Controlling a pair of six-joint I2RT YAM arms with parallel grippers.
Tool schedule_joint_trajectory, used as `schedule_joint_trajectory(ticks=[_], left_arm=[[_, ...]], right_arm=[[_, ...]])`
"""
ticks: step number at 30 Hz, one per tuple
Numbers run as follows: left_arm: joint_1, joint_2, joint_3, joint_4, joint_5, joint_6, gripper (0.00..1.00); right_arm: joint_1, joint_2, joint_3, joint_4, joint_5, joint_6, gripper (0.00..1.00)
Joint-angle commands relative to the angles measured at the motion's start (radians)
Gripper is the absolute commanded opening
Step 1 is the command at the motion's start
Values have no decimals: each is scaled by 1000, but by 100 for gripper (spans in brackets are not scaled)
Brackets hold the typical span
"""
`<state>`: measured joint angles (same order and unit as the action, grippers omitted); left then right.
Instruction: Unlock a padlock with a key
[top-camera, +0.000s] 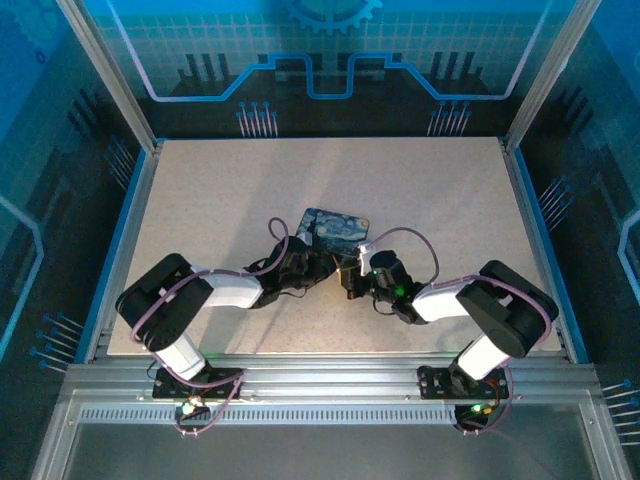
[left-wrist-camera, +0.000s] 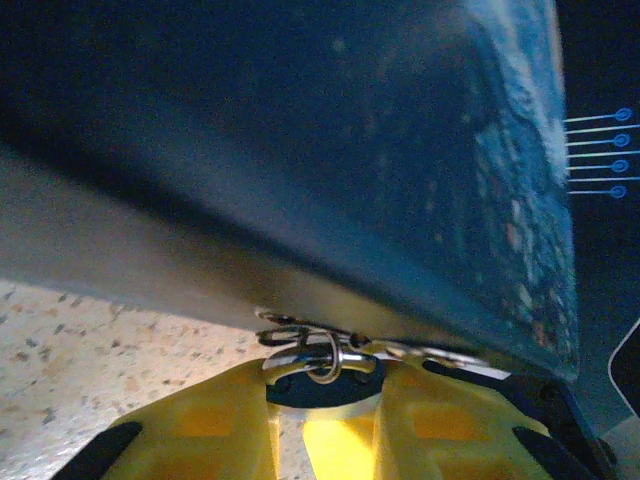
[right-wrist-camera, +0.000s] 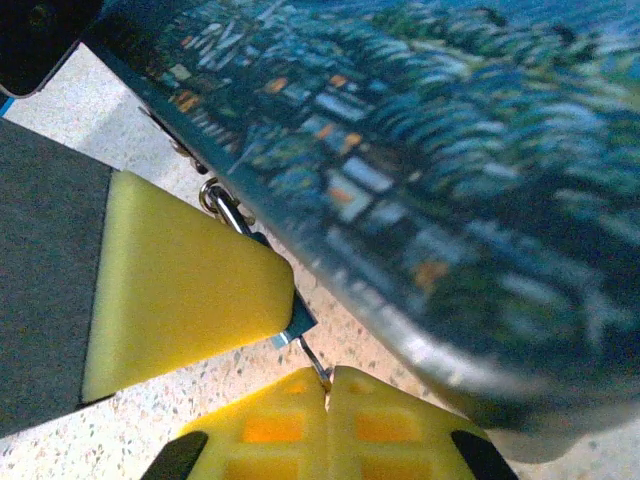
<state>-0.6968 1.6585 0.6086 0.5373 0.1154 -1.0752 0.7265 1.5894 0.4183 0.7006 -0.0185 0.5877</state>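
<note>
The left claw (left-wrist-camera: 325, 402) squeezes the padlock (left-wrist-camera: 320, 391), right by the tin (left-wrist-camera: 300, 130), toward the near edge of the tabletop (top-camera: 200, 190). The right claw (right-wrist-camera: 327, 395) pinches the key (right-wrist-camera: 312, 358), which touches the padlock.

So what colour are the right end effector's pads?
Yellow; the pads show best in the right wrist view.
</note>
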Motion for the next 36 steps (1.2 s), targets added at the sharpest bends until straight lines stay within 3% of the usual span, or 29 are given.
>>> schedule_joint_trajectory(ticks=[1,13,17,23,36], left_arm=[[-29,27,-23,19,78,-6,30],[3,-77,-132,47,54,-12,58],[21,-150,-186,55,32,-22,62],[51,-174,-271,207,25,-112,62],[52,47,-281,546,78,-236,50]], right_arm=[[43,14,2,144,-24,98,0],[52,51,-5,108,-21,205,0],[51,33,-4,92,-50,244,0],[51,3,-1,61,-99,340,0],[45,29,14,71,-162,487,0]])
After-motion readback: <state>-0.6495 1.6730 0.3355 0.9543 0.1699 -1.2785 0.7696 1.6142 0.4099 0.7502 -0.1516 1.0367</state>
